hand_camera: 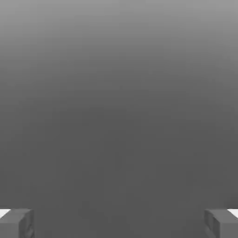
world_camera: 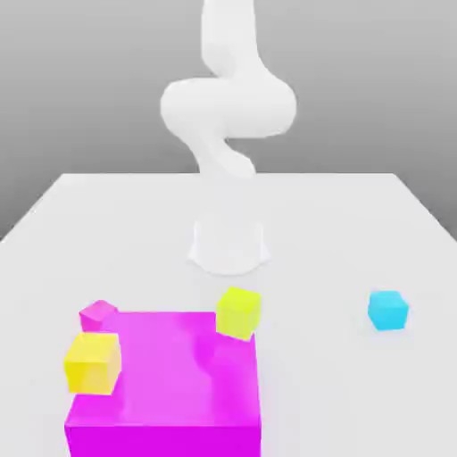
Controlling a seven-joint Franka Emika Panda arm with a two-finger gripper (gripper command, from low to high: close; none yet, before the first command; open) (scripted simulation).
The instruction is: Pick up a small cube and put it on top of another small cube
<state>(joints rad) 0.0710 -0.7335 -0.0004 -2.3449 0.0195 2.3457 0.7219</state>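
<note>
The small cyan cube point(world_camera: 388, 310) rests on the white table point(world_camera: 357, 232) toward the exterior view's right. In the hand view my gripper point(hand_camera: 119, 224) is open, its two grey fingertips point(hand_camera: 16, 223) far apart with nothing but grey background between them. The white arm point(world_camera: 228, 107) rises at the back of the table in the exterior view, well away from the cyan cube.
A big magenta block point(world_camera: 165, 384) stands at the front. A yellow cube point(world_camera: 238, 312) sits at its far right corner, another yellow cube point(world_camera: 92, 363) at its left side, and a small magenta cube point(world_camera: 98, 313) behind that. The arm's round base point(world_camera: 229, 245) stands mid-table.
</note>
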